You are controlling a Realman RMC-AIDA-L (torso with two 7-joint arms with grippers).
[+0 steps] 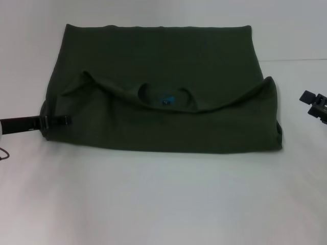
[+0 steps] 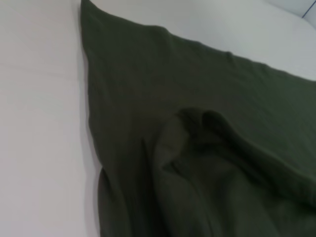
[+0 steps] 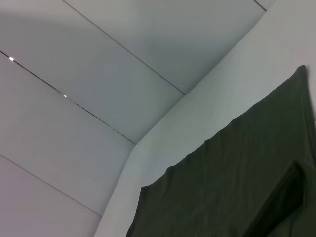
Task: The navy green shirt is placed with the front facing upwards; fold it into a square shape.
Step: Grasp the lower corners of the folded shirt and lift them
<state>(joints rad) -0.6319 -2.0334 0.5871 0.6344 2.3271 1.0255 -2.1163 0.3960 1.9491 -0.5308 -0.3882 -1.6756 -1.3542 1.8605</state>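
Note:
The navy green shirt lies on the white table, folded over on itself into a wide rectangle. Its round collar with the blue neck label shows in the middle, under a loose curved fold edge. My left gripper reaches in low from the left and its tip lies at the shirt's left edge, near the front corner. The left wrist view shows the shirt up close, with a bunched fold. My right gripper hovers to the right of the shirt, apart from it, open and holding nothing. In the right wrist view the shirt fills one corner.
The white table spreads in front of the shirt and on both sides. A white wall with panel seams stands behind the table.

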